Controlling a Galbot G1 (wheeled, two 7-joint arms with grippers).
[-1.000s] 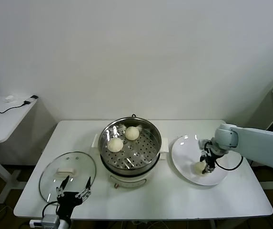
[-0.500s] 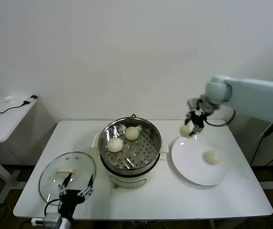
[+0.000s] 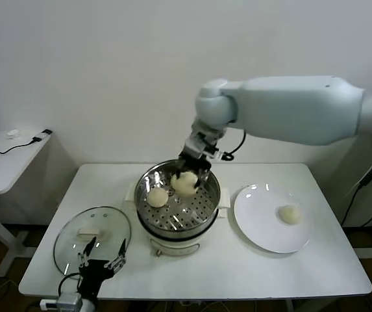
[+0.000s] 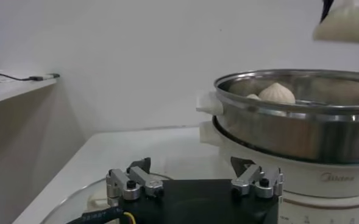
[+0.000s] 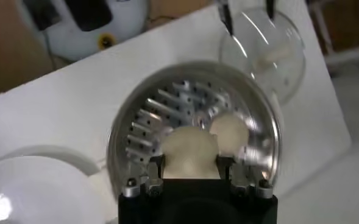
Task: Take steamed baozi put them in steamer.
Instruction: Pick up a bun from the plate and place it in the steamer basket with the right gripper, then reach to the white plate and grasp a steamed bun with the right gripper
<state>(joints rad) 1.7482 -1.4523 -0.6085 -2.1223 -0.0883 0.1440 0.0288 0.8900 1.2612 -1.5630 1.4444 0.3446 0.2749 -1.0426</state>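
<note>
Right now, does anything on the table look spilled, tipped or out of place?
Nothing stands out. The steamer sits upright, its glass lid flat beside it, one baozi on the plate, and the right claw holds another baozi over the tray.

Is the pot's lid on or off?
Off. The glass lid lies flat on the table beside the steamer, whose top is open.

A round glass lid [image 3: 91, 237] with a white handle lies flat near the front left corner of the white table [image 3: 224, 270]. A white plate [image 3: 258, 224] sits toward the right edge. Beyond the left edge stands a side table [image 3: 4, 162] carrying a black cable [image 3: 17, 144].
</note>
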